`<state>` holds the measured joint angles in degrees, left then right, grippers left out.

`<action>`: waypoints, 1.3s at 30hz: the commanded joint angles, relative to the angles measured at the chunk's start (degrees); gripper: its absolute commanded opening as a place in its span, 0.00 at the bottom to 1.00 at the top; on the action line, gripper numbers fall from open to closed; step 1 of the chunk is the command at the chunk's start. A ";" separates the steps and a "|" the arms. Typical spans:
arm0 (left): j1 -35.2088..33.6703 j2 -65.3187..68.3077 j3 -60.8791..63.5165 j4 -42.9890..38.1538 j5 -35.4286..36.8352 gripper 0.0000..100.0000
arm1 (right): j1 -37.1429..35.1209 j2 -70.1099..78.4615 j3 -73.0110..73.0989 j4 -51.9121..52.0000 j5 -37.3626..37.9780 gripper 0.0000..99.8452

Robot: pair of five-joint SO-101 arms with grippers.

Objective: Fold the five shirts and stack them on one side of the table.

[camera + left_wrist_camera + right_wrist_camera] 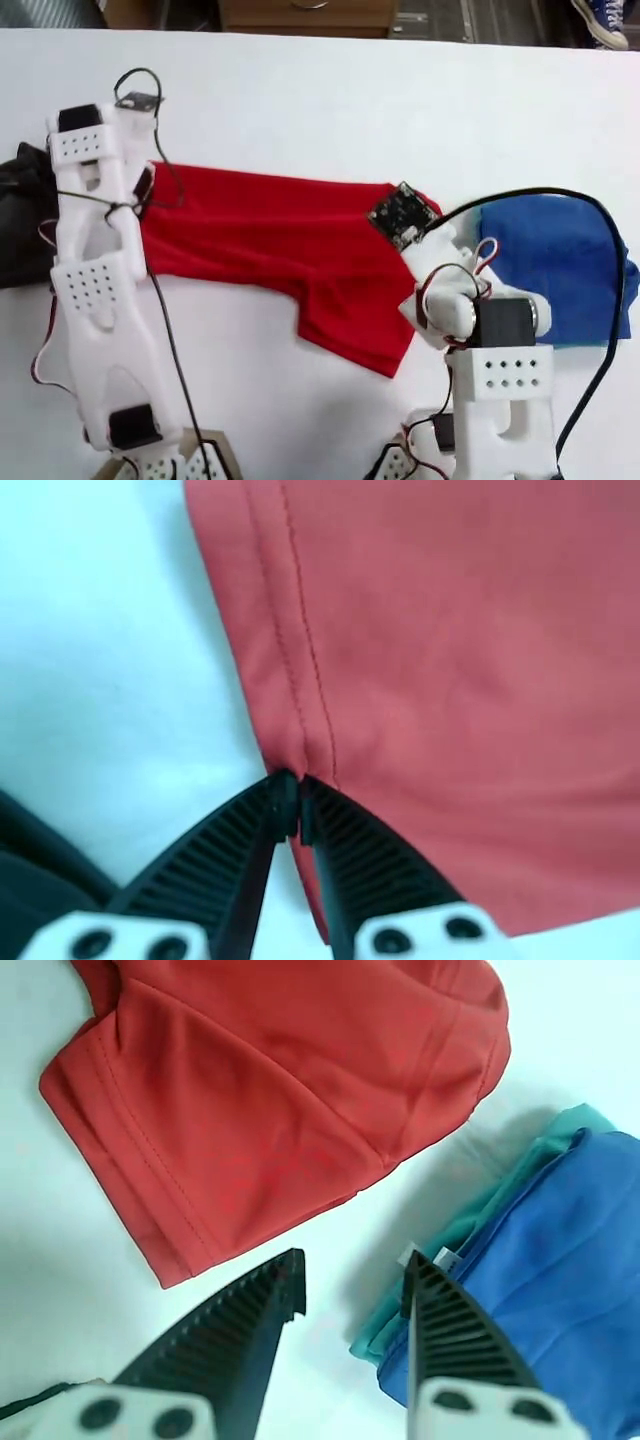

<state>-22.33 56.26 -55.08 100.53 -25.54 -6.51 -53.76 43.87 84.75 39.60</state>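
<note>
A red shirt (270, 235) lies spread across the middle of the white table (300, 90), one sleeve toward the front. My left gripper (292, 805) is shut on the stitched hem of the red shirt (450, 660) at its left end, beneath the left arm (95, 260). At the right sits a folded blue shirt (550, 265). In the right wrist view the blue shirt (560, 1260) rests on a teal one (470, 1230). My right gripper (350, 1280) hangs open over bare table between the red shirt's sleeve (280, 1090) and that stack, holding nothing.
A black cloth (25, 215) is bunched at the table's left edge behind the left arm. The right arm (490, 370) stands at the front right with its black cable looping over the blue shirt. The far third of the table is bare white.
</note>
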 commanded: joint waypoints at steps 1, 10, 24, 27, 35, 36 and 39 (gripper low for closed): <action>-1.41 -0.62 -2.68 -0.62 -1.32 0.03 | -0.04 -1.45 -0.18 0.92 -0.18 0.17; -1.49 -4.04 -2.77 1.41 -0.97 0.11 | -0.31 -1.10 6.24 -2.33 0.09 0.17; 0.53 -19.34 0.66 1.49 9.23 0.21 | -20.79 -0.84 13.63 -5.67 3.25 0.17; 2.90 -17.67 7.08 1.05 11.25 0.21 | -23.96 -0.84 15.56 -5.93 3.69 0.17; 3.43 -11.87 12.35 -0.62 13.63 0.21 | -25.45 -0.75 20.04 -8.04 10.73 0.17; 3.78 -11.60 12.35 -0.62 13.63 0.21 | -25.36 -0.75 21.01 -9.10 11.34 0.17; 4.31 -11.08 12.53 -0.70 13.63 0.21 | -25.36 -0.75 23.82 -12.35 11.96 0.17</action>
<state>-18.99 45.63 -42.77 100.53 -12.26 -31.91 -53.76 66.73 75.08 50.77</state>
